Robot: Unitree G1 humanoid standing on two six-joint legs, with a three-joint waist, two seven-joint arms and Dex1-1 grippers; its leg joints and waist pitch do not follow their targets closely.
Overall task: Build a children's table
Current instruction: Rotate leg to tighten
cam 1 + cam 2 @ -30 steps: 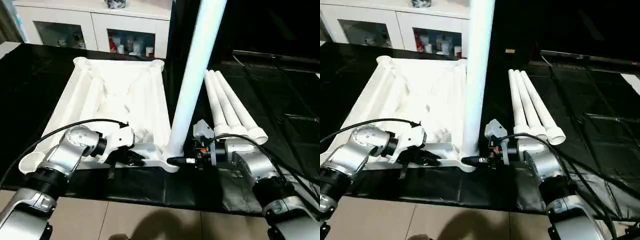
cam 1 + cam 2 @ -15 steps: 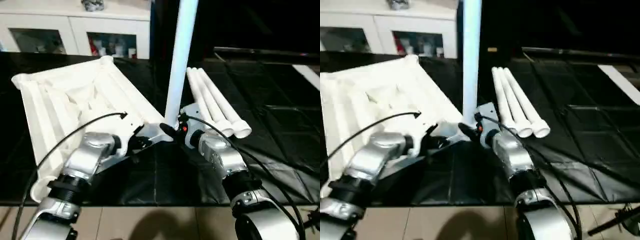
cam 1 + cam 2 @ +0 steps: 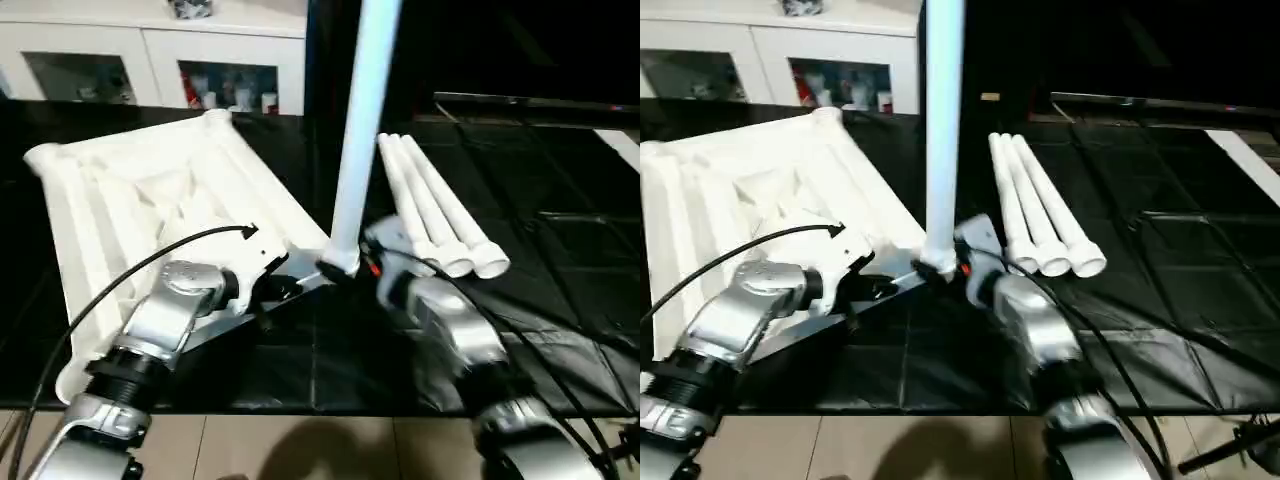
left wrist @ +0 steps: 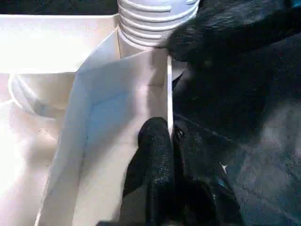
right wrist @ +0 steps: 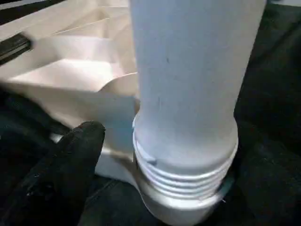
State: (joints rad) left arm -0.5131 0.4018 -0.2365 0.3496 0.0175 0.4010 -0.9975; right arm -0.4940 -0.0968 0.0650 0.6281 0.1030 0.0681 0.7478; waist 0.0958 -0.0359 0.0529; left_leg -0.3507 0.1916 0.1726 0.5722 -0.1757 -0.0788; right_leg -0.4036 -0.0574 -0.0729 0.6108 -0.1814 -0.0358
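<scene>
White tabletop; white legs (black mat).

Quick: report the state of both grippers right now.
Left gripper: shut on the tabletop rim.
Right gripper: open, beside the standing leg.

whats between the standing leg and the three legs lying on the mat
Black mat and the right gripper separate the standing leg from the three loose legs, as the right eye view shows. Nearer the robot, the right gripper sits beside the standing leg's base.
</scene>
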